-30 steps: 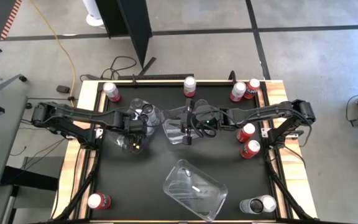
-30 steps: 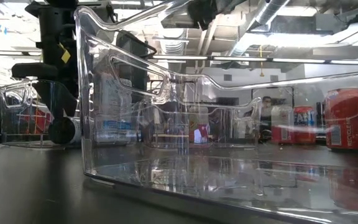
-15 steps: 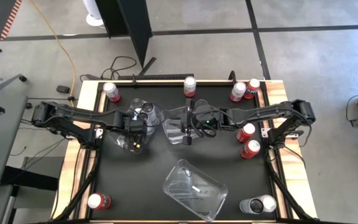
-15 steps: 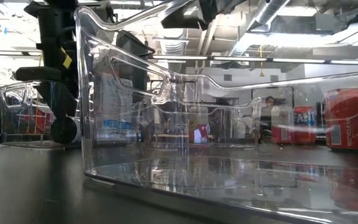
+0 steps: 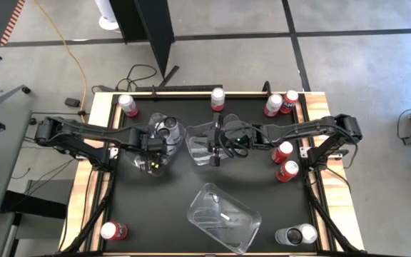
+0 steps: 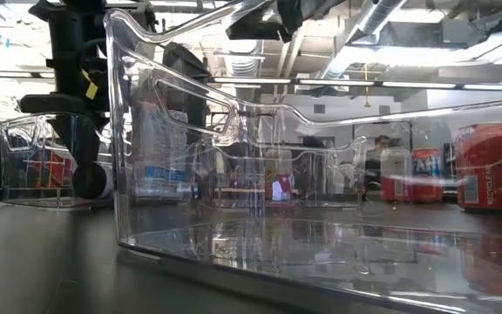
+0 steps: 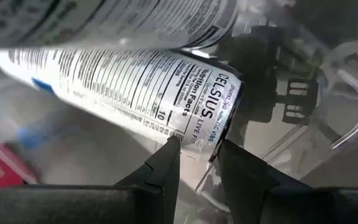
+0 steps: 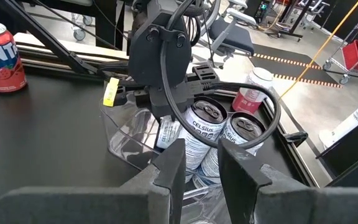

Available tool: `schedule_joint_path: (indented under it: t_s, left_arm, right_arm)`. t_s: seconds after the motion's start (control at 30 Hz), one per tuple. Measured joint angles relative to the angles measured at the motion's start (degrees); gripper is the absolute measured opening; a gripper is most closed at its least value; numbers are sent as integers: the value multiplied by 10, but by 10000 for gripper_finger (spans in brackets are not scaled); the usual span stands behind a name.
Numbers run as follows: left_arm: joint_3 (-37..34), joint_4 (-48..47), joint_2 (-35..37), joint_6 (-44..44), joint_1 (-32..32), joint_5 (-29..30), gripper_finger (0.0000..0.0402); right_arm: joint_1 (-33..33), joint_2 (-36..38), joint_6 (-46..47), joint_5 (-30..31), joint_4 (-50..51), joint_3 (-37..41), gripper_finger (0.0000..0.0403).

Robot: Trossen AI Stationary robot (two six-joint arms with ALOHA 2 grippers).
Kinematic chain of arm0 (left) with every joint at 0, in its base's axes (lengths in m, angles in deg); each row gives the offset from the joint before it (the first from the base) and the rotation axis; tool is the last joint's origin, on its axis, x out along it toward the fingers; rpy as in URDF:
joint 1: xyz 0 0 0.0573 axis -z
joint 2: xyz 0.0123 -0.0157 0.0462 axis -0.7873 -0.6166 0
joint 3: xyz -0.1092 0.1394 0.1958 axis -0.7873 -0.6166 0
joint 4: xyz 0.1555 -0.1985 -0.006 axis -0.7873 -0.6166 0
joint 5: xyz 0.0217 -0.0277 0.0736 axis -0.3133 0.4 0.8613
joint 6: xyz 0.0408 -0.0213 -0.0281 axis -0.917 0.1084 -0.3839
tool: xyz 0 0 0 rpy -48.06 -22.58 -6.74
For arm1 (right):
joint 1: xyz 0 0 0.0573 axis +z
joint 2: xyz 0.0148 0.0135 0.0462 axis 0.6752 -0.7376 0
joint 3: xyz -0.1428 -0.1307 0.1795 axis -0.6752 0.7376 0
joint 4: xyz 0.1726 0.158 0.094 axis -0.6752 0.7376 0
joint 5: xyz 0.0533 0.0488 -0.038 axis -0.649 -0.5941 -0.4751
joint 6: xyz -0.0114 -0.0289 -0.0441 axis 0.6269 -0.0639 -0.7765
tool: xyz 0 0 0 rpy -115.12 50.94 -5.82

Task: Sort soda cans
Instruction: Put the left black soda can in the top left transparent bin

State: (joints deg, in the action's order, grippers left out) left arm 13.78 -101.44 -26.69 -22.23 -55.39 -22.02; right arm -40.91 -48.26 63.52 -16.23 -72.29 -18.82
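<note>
Our left gripper (image 5: 153, 163), fingers nearly together beside a white Celsius can (image 7: 117, 74), hangs in the nine-o'clock bin (image 5: 164, 123); whether it pinches, we cannot tell.

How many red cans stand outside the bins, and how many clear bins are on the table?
Red cans outside the bins: 7
Clear bins: 3
Total: 10
</note>
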Motion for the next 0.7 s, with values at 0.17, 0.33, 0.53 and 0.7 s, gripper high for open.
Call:
schedule_joint_path:
  t_s: [0.17,0.33,0.53,0.7]
  left_arm:
    - [0,-10,1,13,0,9,98]
    - [0,-12,1,18,0,13,98]
    - [2,-18,1,23,0,17,98]
    - [16,-38,0,28,-1,49,98]
  right_arm:
    - [0,0,0,0,0,0,113]
    - [0,0,0,0,0,0,113]
    - [0,0,0,0,0,0,113]
    - [0,0,0,0,0,0,113]
